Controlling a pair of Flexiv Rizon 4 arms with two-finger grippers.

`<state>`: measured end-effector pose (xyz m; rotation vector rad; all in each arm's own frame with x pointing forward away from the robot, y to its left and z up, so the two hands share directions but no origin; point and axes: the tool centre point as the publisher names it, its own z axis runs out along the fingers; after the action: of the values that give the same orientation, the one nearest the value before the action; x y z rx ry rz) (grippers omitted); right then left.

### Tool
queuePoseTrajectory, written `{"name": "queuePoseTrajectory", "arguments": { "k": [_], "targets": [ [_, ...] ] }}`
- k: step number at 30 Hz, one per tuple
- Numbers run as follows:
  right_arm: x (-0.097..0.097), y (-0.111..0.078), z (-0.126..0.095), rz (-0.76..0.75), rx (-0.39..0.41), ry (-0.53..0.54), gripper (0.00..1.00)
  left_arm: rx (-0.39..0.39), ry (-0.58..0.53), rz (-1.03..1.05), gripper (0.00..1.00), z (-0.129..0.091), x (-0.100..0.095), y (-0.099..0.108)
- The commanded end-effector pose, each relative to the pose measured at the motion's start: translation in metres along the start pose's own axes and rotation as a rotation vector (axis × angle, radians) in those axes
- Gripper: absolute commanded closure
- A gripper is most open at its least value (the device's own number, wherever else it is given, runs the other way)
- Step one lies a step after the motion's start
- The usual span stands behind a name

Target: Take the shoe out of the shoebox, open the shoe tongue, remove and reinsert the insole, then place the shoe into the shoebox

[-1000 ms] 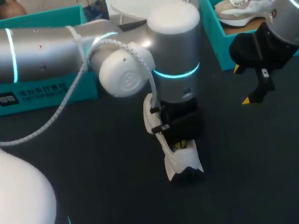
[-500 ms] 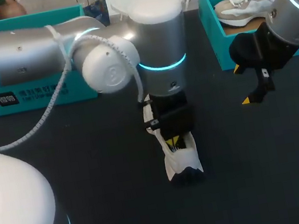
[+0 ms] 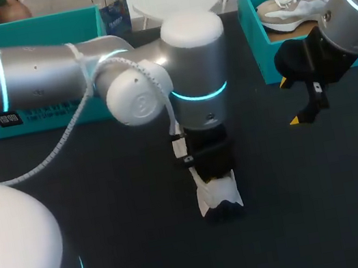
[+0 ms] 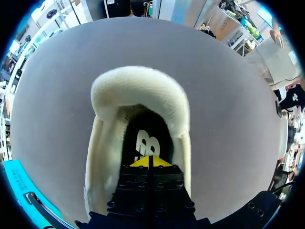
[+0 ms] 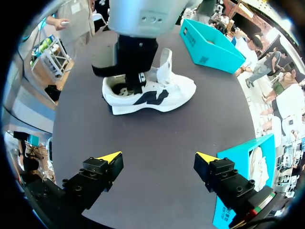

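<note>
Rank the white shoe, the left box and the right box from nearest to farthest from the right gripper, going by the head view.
1. Right box, just beyond the right gripper, at the table's right.
2. White shoe, mid-table, off to the gripper's left.
3. Left box, at the far left.
</note>
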<state>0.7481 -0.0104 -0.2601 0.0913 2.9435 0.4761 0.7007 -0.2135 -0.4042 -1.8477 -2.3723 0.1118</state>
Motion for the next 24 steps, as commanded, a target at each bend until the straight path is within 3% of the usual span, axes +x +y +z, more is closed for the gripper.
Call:
{"name": "queuePoseTrajectory", "arguments": {
  "k": [1,6,12,18,24],
  "targets": [
    [0.000,0.001,0.002,0.000,0.002,0.000,0.00,-0.021,-0.016,-0.014,1.00,0.027,-0.012,-0.001],
    [0.000,0.001,0.002,0.000,0.002,0.000,0.00,-0.019,-0.048,-0.025,1.00,0.032,-0.015,-0.002],
    [0.000,0.001,0.002,0.000,0.002,0.000,0.00,-0.034,-0.045,0.003,1.00,0.000,-0.007,-0.006],
    [0.000,0.001,0.002,0.000,0.002,0.000,0.00,-0.185,-0.057,0.083,1.00,-0.036,-0.003,-0.007],
    [0.000,0.001,0.002,0.000,0.002,0.000,0.00,-0.322,-0.055,0.119,1.00,-0.054,-0.003,0.001]
  ]
}}
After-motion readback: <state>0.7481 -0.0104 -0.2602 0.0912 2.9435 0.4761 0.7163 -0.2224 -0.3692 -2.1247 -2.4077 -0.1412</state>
